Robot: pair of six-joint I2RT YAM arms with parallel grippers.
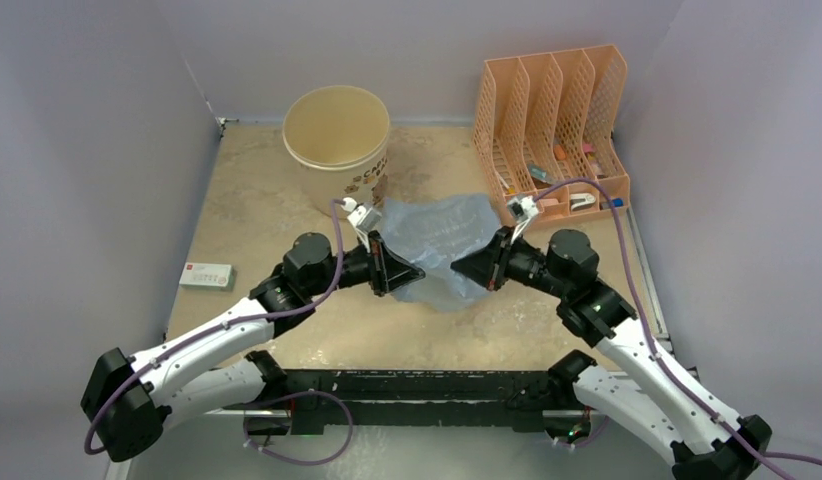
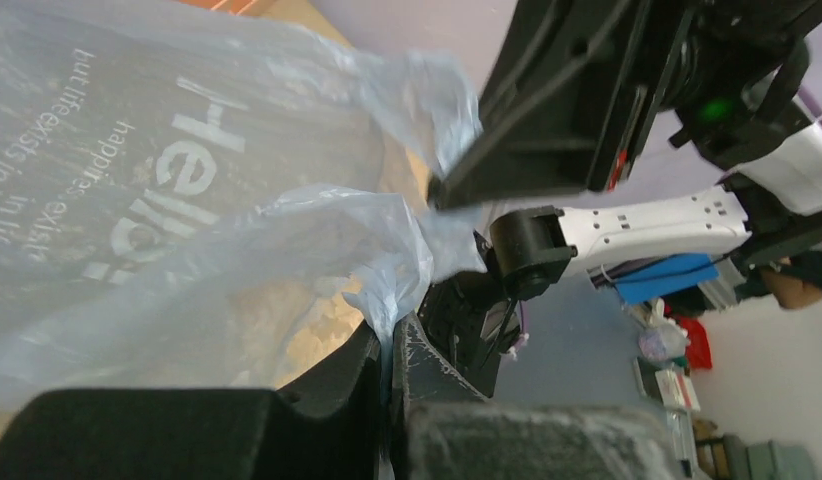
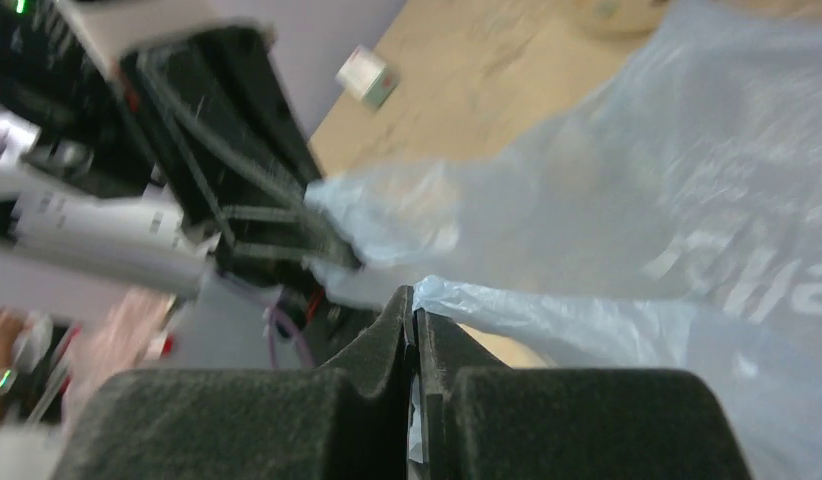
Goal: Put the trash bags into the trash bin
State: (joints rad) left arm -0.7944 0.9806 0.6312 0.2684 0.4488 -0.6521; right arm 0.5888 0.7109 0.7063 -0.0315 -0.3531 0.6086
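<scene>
We see two arms meeting over the middle of the table [image 1: 245,205], the pale-blue bag [image 1: 439,240] stretched between them. The left gripper [image 1: 417,272] comes in from 9 o'clock, its jaws closed tight on a crumpled edge of the bag. The right gripper [image 1: 457,268] comes in from 3 o'clock, and in its wrist view we see its jaws pressed together with a thin fold of the film pinched between the tips. The two sets of tips sit just beside each other over the bag's middle. The rest of the bag spreads away toward 12 and 6 o'clock, its white lettering showing. The bin [image 1: 349,180] stands upright at 11 o'clock, its mouth open to the camera, just beside the bag's far left corner. At 1 o'clock we find an orange organizer [image 1: 552,110], and at 9 o'clock a small box [image 1: 207,276] lies near the table's edge.
</scene>
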